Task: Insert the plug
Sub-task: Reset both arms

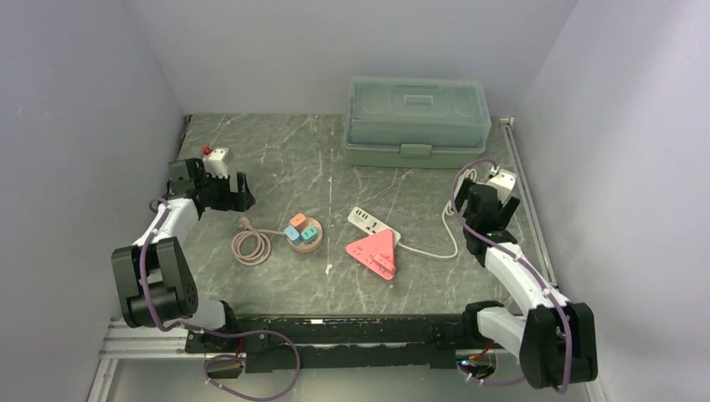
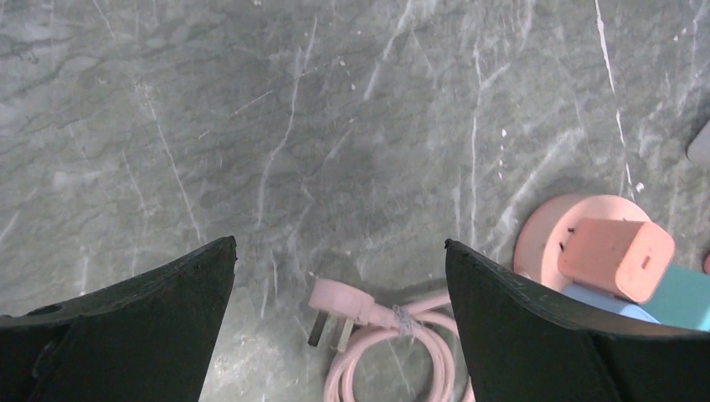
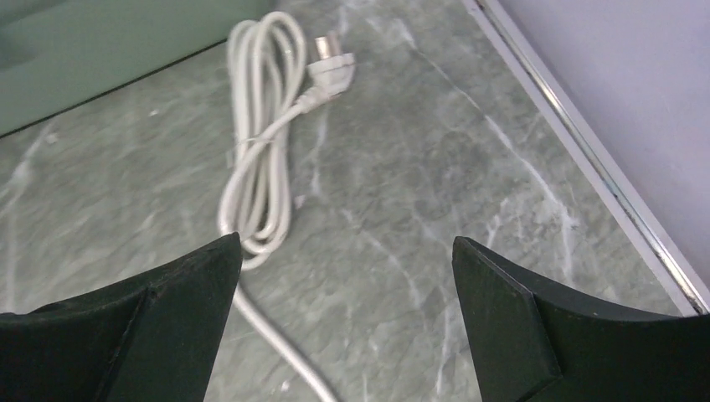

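A pink plug [image 2: 343, 303] lies flat on the marble table with its prongs toward me, at the end of a coiled pink cable [image 2: 402, 360]. In the top view the coil [image 1: 249, 245] lies left of a round pink socket hub [image 1: 303, 234] that carries pink and blue adapters. My left gripper [image 2: 339, 243] is open and empty above the pink plug; in the top view it [image 1: 244, 193] hovers just behind the coil. A white power strip [image 1: 374, 224] sits mid-table. Its white cable [image 3: 259, 167] ends in a white plug [image 3: 332, 67]. My right gripper [image 3: 346, 239] is open and empty, short of that cable.
A pale green lidded box [image 1: 417, 121] stands at the back. A pink triangular block [image 1: 374, 251] lies beside the white strip. A metal rail [image 3: 586, 159] and the wall run along the table's right edge. The pink adapter [image 2: 615, 255] sits on the hub.
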Action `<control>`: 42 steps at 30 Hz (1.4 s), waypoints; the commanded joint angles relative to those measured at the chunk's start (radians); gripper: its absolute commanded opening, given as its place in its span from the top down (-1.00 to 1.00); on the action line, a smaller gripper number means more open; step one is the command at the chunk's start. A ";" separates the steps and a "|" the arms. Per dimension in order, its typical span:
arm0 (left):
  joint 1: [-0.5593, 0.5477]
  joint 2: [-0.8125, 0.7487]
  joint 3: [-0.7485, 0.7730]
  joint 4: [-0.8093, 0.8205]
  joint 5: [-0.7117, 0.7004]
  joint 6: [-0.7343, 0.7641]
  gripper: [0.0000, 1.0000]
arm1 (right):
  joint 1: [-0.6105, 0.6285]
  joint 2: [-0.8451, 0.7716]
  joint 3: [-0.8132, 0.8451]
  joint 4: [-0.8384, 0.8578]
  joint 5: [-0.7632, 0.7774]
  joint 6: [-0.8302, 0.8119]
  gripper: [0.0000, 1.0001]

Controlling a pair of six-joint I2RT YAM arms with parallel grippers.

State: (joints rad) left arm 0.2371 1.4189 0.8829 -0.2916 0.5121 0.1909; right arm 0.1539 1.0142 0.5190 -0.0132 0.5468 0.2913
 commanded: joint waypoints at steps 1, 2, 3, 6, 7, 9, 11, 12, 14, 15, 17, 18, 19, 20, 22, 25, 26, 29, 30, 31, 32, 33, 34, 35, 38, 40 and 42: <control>0.003 0.020 -0.096 0.296 0.025 -0.100 -0.99 | -0.100 0.073 -0.033 0.225 -0.005 0.047 -0.99; 0.004 0.023 -0.123 0.359 0.021 -0.114 -0.99 | -0.120 0.092 -0.047 0.247 -0.013 0.059 -0.99; 0.003 0.027 -0.150 0.420 0.017 -0.127 -0.99 | -0.137 0.112 -0.054 0.272 -0.024 0.067 -0.99; 0.003 0.041 -0.235 0.606 0.001 -0.159 -0.99 | -0.149 0.170 -0.093 0.396 -0.036 0.020 -0.99; 0.003 0.047 -0.274 0.670 -0.004 -0.169 -0.99 | -0.149 0.186 -0.103 0.446 -0.040 0.002 -0.99; 0.004 0.056 -0.320 0.767 -0.007 -0.183 -0.99 | -0.149 0.211 -0.128 0.514 -0.049 -0.021 -0.99; 0.004 0.058 -0.370 0.874 -0.026 -0.184 -0.99 | -0.149 0.231 -0.155 0.595 -0.063 -0.026 -0.99; 0.004 0.059 -0.397 0.941 -0.040 -0.184 -0.99 | -0.149 0.242 -0.165 0.640 -0.071 -0.032 -0.99; 0.003 0.071 -0.432 1.059 -0.058 -0.219 -0.99 | -0.149 0.272 -0.180 0.733 -0.087 -0.050 -0.99; 0.003 0.082 -0.439 1.074 -0.061 -0.222 -0.99 | -0.149 0.291 -0.177 0.762 -0.102 -0.073 -0.99; 0.003 0.104 -0.459 1.114 -0.088 -0.230 -0.99 | -0.149 0.349 -0.179 0.829 -0.106 -0.101 -0.99; 0.002 0.124 -0.486 1.179 -0.090 -0.229 -0.99 | -0.149 0.366 -0.191 0.874 -0.105 -0.104 -0.99; -0.001 0.156 -0.521 1.271 -0.097 -0.227 -0.99 | -0.149 0.387 -0.211 0.922 -0.106 -0.120 -0.99; -0.012 0.192 -0.563 1.380 -0.102 -0.215 -0.99 | -0.149 0.401 -0.225 0.980 -0.127 -0.150 -0.99; -0.028 0.226 -0.601 1.496 -0.120 -0.220 -0.99 | -0.128 0.432 -0.239 1.019 -0.179 -0.201 -0.99; -0.046 0.218 -0.506 1.281 -0.182 -0.214 -0.99 | -0.111 0.467 -0.254 1.080 -0.152 -0.193 -0.99; -0.061 0.230 -0.487 1.274 -0.217 -0.211 -0.99 | -0.125 0.476 -0.249 1.100 -0.172 -0.187 -0.99; -0.101 0.217 -0.483 1.228 -0.265 -0.175 -0.99 | -0.133 0.471 -0.248 1.084 -0.185 -0.182 -0.99; -0.101 0.221 -0.488 1.260 -0.267 -0.175 -0.99 | -0.134 0.480 -0.256 1.119 -0.186 -0.195 -0.99; -0.100 0.205 -0.486 1.230 -0.267 -0.174 -0.99 | -0.134 0.477 -0.256 1.103 -0.185 -0.193 -0.99; -0.101 0.197 -0.483 1.204 -0.269 -0.173 -0.99 | -0.134 0.463 -0.257 1.088 -0.189 -0.185 -0.99; -0.101 0.208 -0.487 1.224 -0.268 -0.176 -0.99 | -0.134 0.464 -0.266 1.114 -0.189 -0.191 -0.99; -0.100 0.218 -0.494 1.265 -0.271 -0.179 -0.99 | -0.134 0.469 -0.269 1.128 -0.185 -0.198 -0.99; -0.099 0.213 -0.489 1.239 -0.271 -0.175 -0.99 | -0.134 0.463 -0.270 1.122 -0.185 -0.196 -0.99; -0.099 0.204 -0.485 1.222 -0.269 -0.173 -0.99 | -0.132 0.460 -0.275 1.128 -0.184 -0.199 -0.99; -0.100 0.217 -0.493 1.259 -0.271 -0.177 -0.99 | -0.132 0.458 -0.276 1.125 -0.183 -0.198 -0.99; -0.101 0.208 -0.487 1.231 -0.269 -0.175 -0.99 | -0.132 0.457 -0.277 1.129 -0.183 -0.197 -0.99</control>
State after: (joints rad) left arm 0.1368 1.6356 0.3904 0.9123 0.2592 0.0067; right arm 0.0250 1.4921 0.2512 1.0420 0.3756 0.1028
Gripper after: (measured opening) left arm 0.996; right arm 0.994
